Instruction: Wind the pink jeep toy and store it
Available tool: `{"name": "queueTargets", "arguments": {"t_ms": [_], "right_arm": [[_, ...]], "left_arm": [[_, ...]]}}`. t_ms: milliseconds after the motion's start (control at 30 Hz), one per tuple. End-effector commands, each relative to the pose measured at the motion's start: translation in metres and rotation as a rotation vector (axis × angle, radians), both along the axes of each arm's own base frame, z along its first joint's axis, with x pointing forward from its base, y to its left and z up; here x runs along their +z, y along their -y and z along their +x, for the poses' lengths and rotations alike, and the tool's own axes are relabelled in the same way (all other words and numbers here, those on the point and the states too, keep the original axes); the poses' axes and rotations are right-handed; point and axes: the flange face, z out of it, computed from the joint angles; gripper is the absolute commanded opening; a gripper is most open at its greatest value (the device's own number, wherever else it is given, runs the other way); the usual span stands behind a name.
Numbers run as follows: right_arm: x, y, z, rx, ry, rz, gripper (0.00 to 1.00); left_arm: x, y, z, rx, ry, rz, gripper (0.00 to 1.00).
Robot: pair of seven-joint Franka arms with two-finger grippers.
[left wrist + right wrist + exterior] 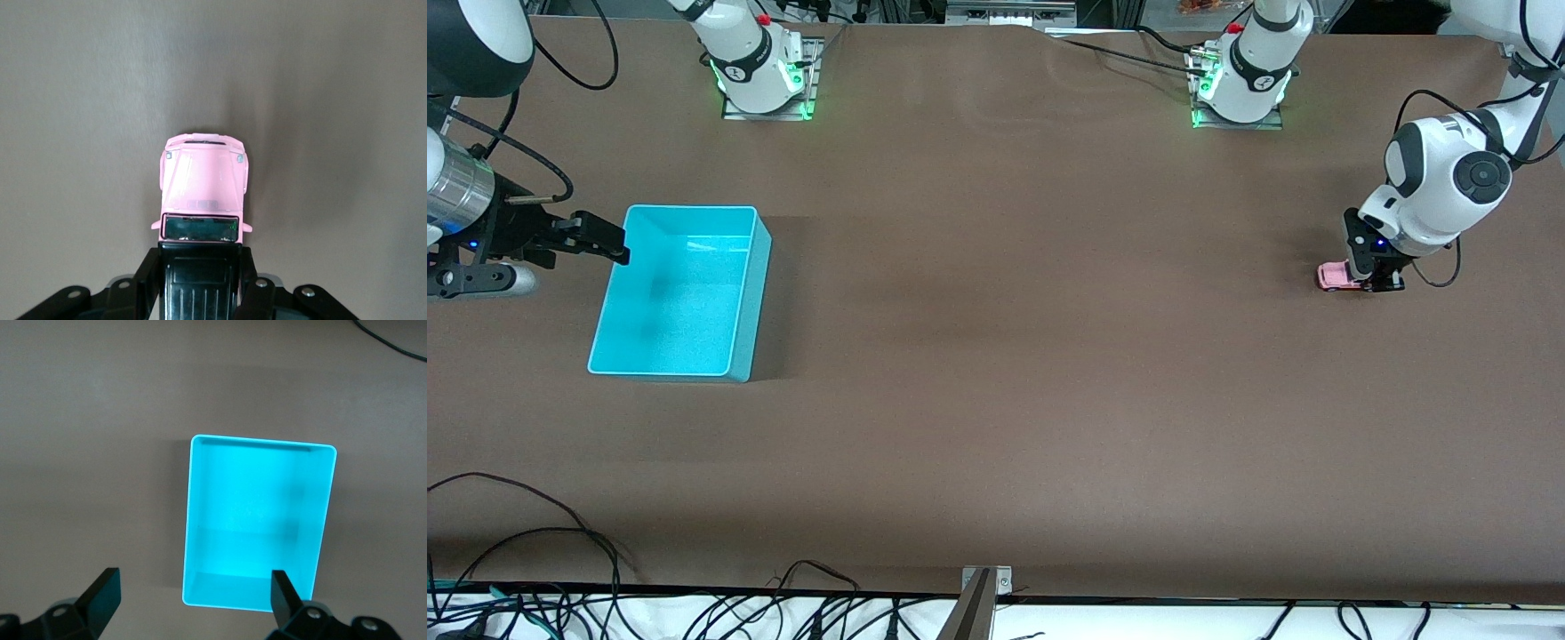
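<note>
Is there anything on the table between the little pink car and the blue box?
Nothing: the front view shows only bare brown table between the pink jeep toy and the turquoise bin.

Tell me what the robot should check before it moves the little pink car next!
1. Left gripper shut on the pink jeep toy: ok, the fingers clamp its black roof end.
2. Jeep down on the table, wheels ready for winding: cannot tell, the gripper hides the wheels.
3. Turquoise bin empty and upright: ok.
4. Right gripper out of the way: not ok, it hangs open over the bin's edge.
5. Path from jeep to bin: ok, bare table between them, but long; the jeep is at the left arm's end, the bin at the right arm's.
</note>
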Motion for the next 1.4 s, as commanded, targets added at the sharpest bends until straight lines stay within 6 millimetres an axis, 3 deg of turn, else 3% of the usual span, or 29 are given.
{"name": "queueTargets", "arguments": {"t_ms": [0, 700, 800, 933, 1200, 1300, 1333, 1367], "right_arm": [[0.005, 0.000, 0.001, -0.009, 0.010, -0.010, 1.00], [0.005, 0.000, 0.001, -0.009, 0.010, -0.010, 1.00], [0.005, 0.000, 0.001, -0.009, 0.010, -0.010, 1.00], [0.005, 0.000, 0.001, -0.009, 0.010, -0.010, 1.00], [0.005, 0.000, 0.001, -0.009, 0.010, -0.010, 1.00], [0.005, 0.000, 0.001, -0.009, 0.009, -0.010, 1.00], [0.005, 0.000, 0.001, -0.009, 0.010, -0.010, 1.00], [0.005, 0.000, 0.001, -0.009, 0.009, -0.010, 1.00]], "left_arm": [[-0.023, -0.019, -0.008, -0.044, -0.056, 0.017, 0.00], [-0.021, -0.024, -0.004, 0.070, -0.029, 0.011, 0.00], [-0.017, -0.024, 0.000, 0.070, -0.020, 0.015, 0.07], [-0.007, -0.024, 0.014, 0.054, 0.003, 0.027, 0.23], [-0.005, -0.023, 0.017, 0.048, 0.007, 0.030, 0.33], [-0.005, -0.023, 0.017, 0.047, 0.007, 0.030, 0.46], [-0.005, -0.023, 0.017, 0.047, 0.007, 0.030, 0.64], [-0.005, -0.023, 0.017, 0.042, 0.007, 0.030, 1.00]]}}
